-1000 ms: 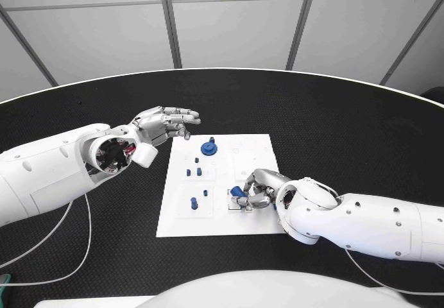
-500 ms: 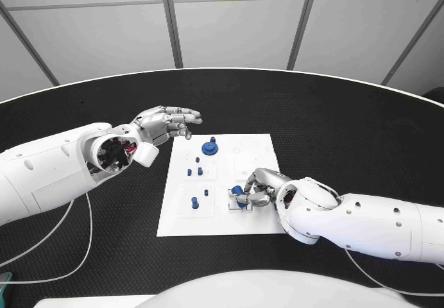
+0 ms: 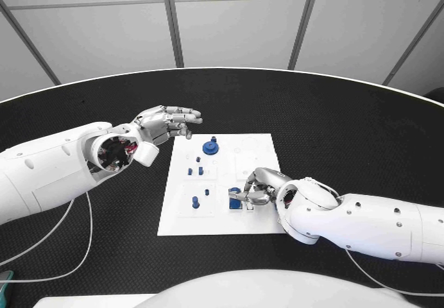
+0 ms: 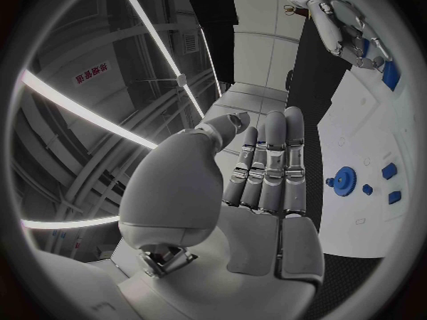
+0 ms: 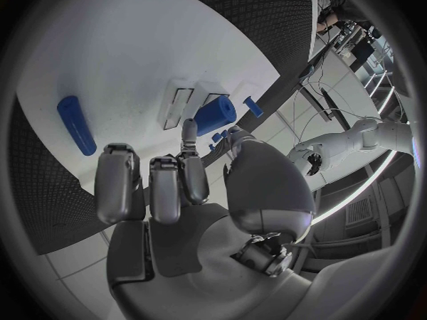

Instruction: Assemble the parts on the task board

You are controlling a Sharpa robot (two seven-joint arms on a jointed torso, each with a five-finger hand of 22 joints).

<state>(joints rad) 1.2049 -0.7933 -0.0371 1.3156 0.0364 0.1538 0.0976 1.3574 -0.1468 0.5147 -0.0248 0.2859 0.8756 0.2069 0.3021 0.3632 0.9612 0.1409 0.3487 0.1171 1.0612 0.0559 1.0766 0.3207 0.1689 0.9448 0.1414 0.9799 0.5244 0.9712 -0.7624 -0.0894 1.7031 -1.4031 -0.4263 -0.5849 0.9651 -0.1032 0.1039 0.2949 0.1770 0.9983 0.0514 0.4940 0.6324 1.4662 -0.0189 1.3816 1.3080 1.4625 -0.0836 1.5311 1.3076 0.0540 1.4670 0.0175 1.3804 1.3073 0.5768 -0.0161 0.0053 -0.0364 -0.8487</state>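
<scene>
1. Nearest us, the right hand (image 3: 256, 190) sits low over the task board (image 3: 259, 144), fingertips pinching a blue cylinder (image 5: 214, 114) beside a small clear holder (image 5: 175, 104).
2. Just left of it we see a blue peg (image 3: 195, 202) standing on the board, with smaller blue pieces (image 3: 194, 171) beyond.
3. Farther up stands a blue gear (image 3: 211, 148).
4. Farthest, the left hand (image 3: 167, 125) hovers off the board's far left corner, fingers loosely apart, holding nothing.
</scene>
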